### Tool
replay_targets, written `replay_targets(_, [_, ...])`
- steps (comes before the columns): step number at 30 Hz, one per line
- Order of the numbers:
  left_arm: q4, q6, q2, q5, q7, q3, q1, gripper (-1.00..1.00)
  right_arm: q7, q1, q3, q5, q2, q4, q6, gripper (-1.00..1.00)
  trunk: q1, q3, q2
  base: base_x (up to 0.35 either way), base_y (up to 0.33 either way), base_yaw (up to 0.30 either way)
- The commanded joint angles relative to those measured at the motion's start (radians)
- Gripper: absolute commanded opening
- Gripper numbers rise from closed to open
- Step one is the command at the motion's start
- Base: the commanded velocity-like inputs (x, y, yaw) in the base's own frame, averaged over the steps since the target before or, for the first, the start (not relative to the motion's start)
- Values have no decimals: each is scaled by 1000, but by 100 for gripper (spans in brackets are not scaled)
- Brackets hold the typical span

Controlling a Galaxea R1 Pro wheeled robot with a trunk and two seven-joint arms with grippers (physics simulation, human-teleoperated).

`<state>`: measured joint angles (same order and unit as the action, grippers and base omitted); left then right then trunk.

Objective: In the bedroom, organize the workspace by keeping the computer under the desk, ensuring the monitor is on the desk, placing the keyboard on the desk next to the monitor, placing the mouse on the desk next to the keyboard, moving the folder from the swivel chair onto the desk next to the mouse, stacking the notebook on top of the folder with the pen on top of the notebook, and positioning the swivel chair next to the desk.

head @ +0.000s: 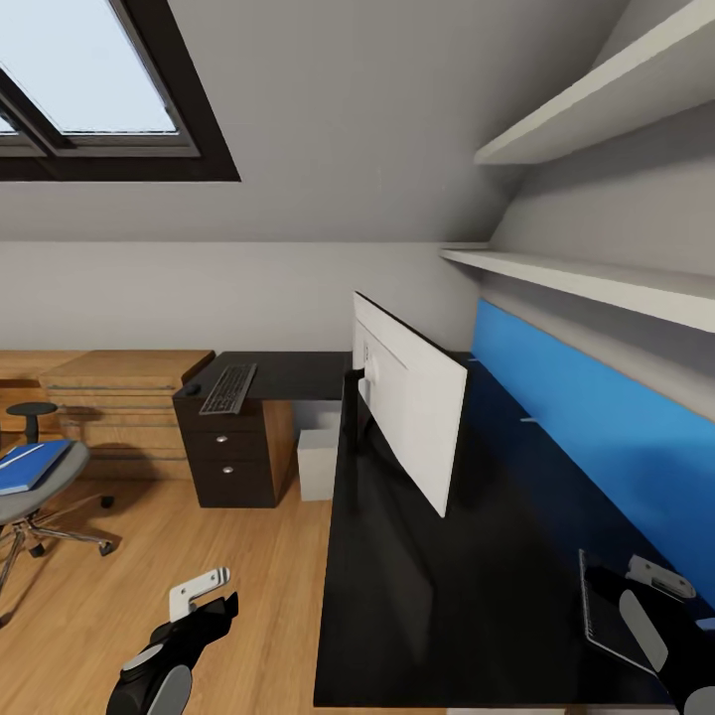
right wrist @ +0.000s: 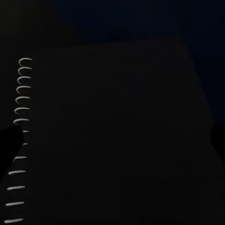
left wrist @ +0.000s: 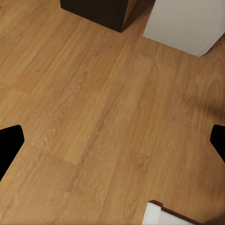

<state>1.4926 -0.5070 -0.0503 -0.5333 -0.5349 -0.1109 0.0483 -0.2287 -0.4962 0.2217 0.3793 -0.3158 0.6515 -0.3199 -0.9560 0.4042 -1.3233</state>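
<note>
The notebook point(head: 608, 606) lies flat on the glossy black desk point(head: 447, 596) near its right front, directly beneath the right gripper point(head: 657, 576); in the right wrist view its spiral binding point(right wrist: 18, 140) runs down one edge and the dark cover point(right wrist: 117, 136) spreads between the jaws, which stand apart, released. The left gripper point(head: 204, 588) hangs over the wooden floor point(left wrist: 93, 117) in front of the desk, jaws spread wide with nothing between them. The monitor point(head: 412, 402) stands on the desk, its pale back toward the camera. The keyboard point(head: 229, 388) lies on the far wing above the drawer unit point(head: 233, 457), the mouse point(head: 192, 390) just beside it. The computer point(head: 318, 464) stands under the desk. The blue folder point(head: 30, 465) rests on the swivel chair point(head: 40, 497), well apart from the desk.
</note>
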Motion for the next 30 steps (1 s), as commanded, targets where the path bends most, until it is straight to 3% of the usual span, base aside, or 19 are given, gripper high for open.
replay_targets(1, [1, -1, -1, -10, -10, -3, 1, 100, -6, 0, -1, 10, 0, 2, -4, 100, 0, 1, -1, 0, 0, 0])
replay_targets(7, [1, -1, -1, -9, -11, -3, 1, 100, -6, 0, -1, 10, 0, 2, -4, 100, 0, 1, -1, 0, 0, 0])
replay_targets(15, [1, -1, -1, -9, -13, -3, 1, 100, -6, -1, -1, 10, 0, 2, -4, 100, -31, 26, -57, 0, 0, 0])
replay_targets(30, [1, -1, 0, -10, -11, -3, 1, 100, -7, 0, -2, 10, 1, 2, -4, 100, -31, 26, -57, 0, 0, 0])
